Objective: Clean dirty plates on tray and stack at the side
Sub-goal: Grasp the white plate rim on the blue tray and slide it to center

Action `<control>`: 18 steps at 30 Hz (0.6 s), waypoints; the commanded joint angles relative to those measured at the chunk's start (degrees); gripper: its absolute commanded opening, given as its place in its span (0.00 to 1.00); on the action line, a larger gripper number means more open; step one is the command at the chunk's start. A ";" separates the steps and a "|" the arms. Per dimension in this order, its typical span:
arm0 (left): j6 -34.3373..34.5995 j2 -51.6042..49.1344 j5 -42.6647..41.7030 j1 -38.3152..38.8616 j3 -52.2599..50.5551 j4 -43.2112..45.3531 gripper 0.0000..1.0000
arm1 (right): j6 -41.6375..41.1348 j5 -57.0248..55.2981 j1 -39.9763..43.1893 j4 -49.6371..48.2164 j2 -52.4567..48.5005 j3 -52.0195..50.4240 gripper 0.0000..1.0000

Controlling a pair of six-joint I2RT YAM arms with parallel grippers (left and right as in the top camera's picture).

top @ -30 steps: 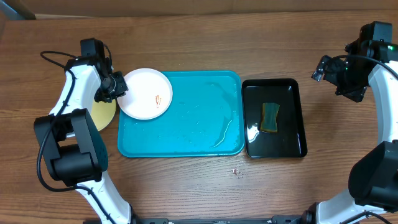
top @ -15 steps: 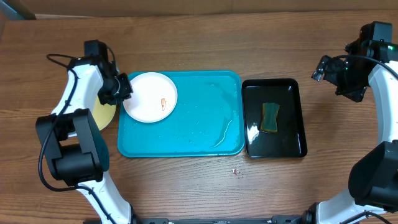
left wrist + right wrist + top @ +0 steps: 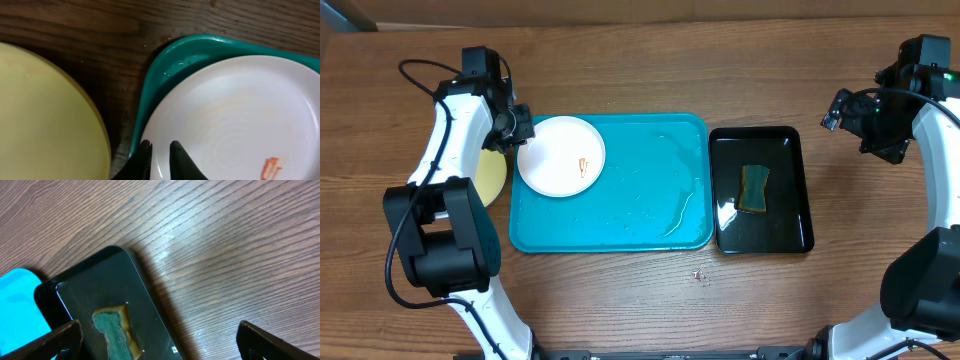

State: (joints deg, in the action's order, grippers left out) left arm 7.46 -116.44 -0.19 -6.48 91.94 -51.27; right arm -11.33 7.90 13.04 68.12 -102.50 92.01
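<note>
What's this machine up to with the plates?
The left gripper sits at the rim of a white plate lying on the corner of the blue tray. Its fingers are almost together, but I can't tell whether it is gripping. The plate has an orange smear. A yellow plate lies on the table beside the tray. The right gripper is open, near a black tray holding a sponge.

The brown wood-grain table (image 3: 650,70) in front of me carries four things directly. A turquoise tray (image 3: 640,215) lies near the middle. A smaller glossy black tray (image 3: 760,133) lies just beside it, toward my right arm. A pale yellow-green plate (image 3: 490,175) sits on the wood off the turquoise tray's other end, partly hidden under my left arm. A few tiny specks (image 3: 698,273) lie near the turquoise tray's front corner.
</note>
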 commanded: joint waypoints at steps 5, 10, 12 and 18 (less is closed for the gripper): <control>-2.40 -3.06 3.63 -0.24 -1.49 2.64 0.21 | -0.26 -0.37 0.22 -0.31 0.70 0.61 1.00; -2.34 -5.66 2.84 -0.13 -1.49 1.99 0.24 | -0.26 -0.37 0.22 -0.31 0.70 0.61 1.00; -2.34 -6.27 1.38 0.13 -1.49 1.36 0.21 | -0.26 -0.37 0.22 -0.31 0.70 0.61 1.00; -2.32 -6.43 -6.73 1.07 -1.46 -1.16 0.18 | -0.26 -0.37 0.22 -0.31 0.70 0.61 1.00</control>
State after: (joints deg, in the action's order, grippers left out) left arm 5.76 -122.13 -1.10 -6.11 91.05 -51.33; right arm -11.38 7.92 13.04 68.16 -102.50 92.01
